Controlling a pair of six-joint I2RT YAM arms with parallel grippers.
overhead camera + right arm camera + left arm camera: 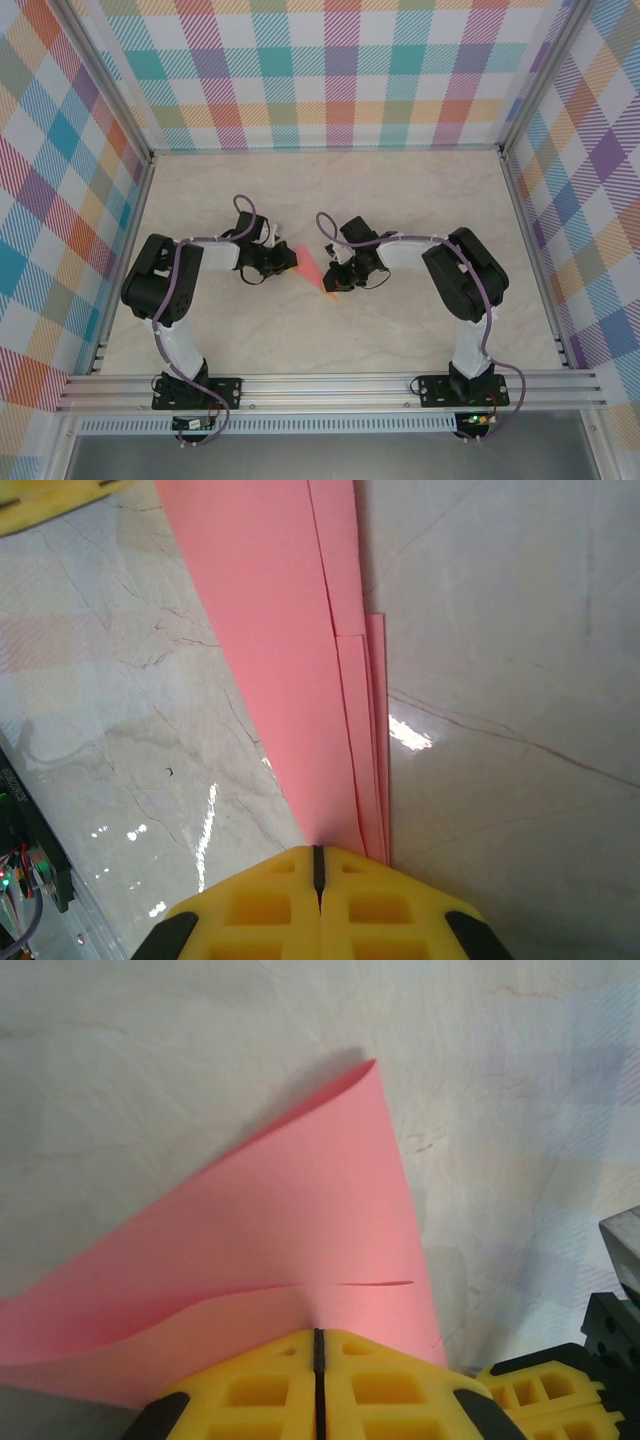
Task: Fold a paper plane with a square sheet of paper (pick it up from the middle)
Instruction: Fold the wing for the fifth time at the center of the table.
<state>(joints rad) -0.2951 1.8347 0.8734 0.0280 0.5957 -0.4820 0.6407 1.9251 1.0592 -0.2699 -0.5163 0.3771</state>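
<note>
The left fingers (250,1392) are clamping the wide end of the folded paper (312,268) and the right fingers (260,912) its narrow tip, mid-table (400,340), probably holding it taut for creasing.

paper plane (290,650): thin salmon paper, matt, smooth, sharp creases | table (500,680): marble-look, glossy, glare toward 7 o'clock | left gripper (317,1338), right gripper (318,852): yellow moulded plastic, matt | frame rail (330,385): brushed aluminium
</note>
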